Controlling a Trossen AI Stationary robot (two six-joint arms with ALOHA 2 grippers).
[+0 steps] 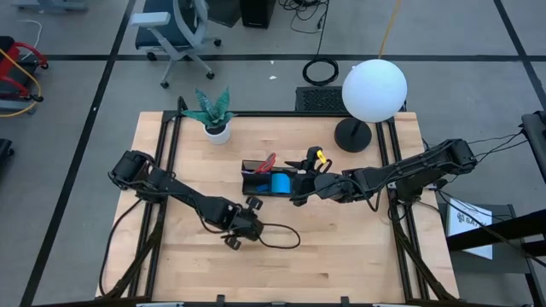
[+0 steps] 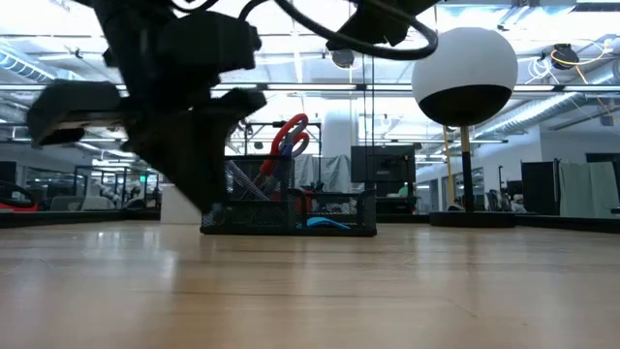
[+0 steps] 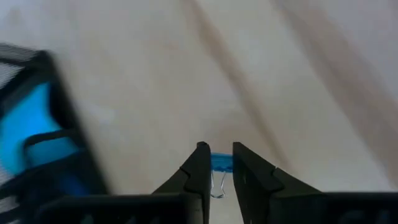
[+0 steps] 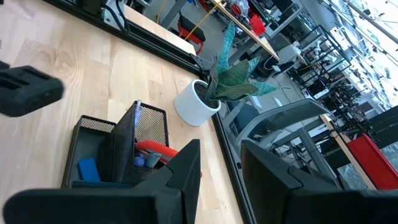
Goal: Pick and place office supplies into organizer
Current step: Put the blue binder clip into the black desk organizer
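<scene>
The black mesh organizer (image 1: 269,182) stands mid-table. The red-handled scissors (image 1: 268,162) stand upright in its higher compartment, and a bright blue note pad (image 1: 279,183) lies in the lower one. In the right wrist view the organizer (image 4: 93,155) also shows pens beside the scissors (image 4: 155,149). My left gripper (image 1: 237,237) is nearer the front edge, to the organizer's left, shut on a tiny blue clip (image 3: 221,162). My right gripper (image 4: 221,180) hovers open over the organizer's right end, with nothing between its fingers. My left gripper pinches the tiny blue clip's body (image 3: 222,162) between its two fingertips (image 3: 200,163). The fingers slant steeply down from above. The clip's silver wire loop (image 3: 217,185) lies in the gap behind the blue body. Whether the clip is clear of the wood does not show.
A lamp with a white globe (image 1: 374,89) and a round black base (image 1: 352,135) stands at the far right. A potted plant (image 1: 215,115) stands at the far left. A black cable (image 1: 277,237) loops in the air beside my left gripper.
</scene>
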